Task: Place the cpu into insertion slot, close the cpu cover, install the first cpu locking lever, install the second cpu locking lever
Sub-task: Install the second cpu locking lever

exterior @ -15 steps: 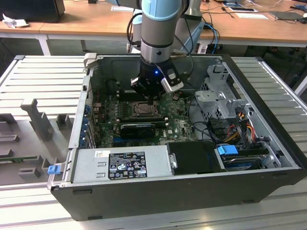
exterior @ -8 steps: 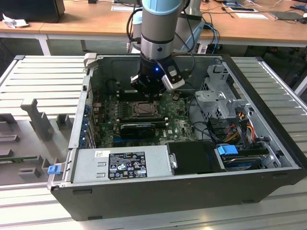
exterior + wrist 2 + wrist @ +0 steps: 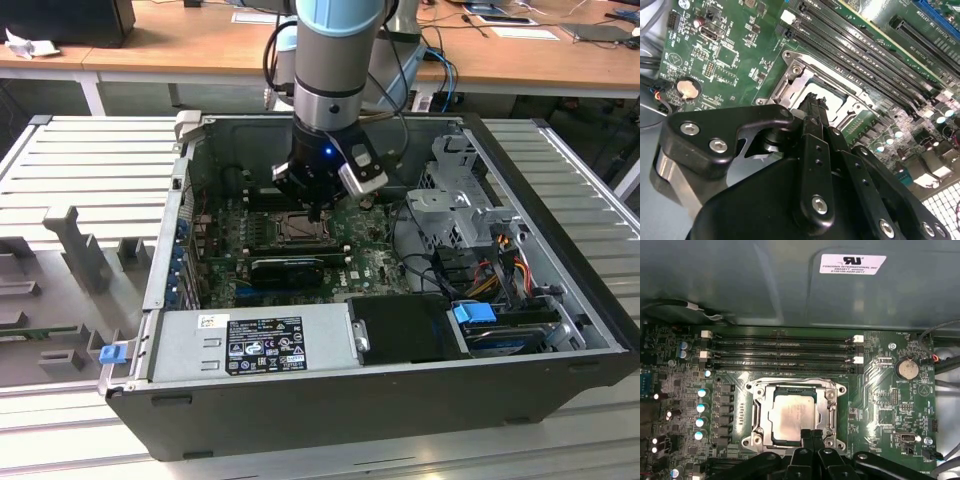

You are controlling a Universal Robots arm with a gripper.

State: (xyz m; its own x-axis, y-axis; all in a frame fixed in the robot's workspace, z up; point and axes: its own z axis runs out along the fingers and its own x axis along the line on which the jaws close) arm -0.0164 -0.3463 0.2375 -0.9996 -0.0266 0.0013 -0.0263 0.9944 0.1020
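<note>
Tool (image 3: 812,432) tips hover above seated cpu.

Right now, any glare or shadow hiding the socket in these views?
First wrist view: the cpu is evenly lit, with a mild sheen and no washout. Second wrist view: the hand blocks part of the insertion slot, and its screws glint. Exterior view: the case interior is dim, and the slot looks dark under the hand.

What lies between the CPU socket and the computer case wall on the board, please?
In the first wrist view, long dark memory slots with white end clips run across the green board between the insertion slot, holding the cpu, and the case wall.
</note>
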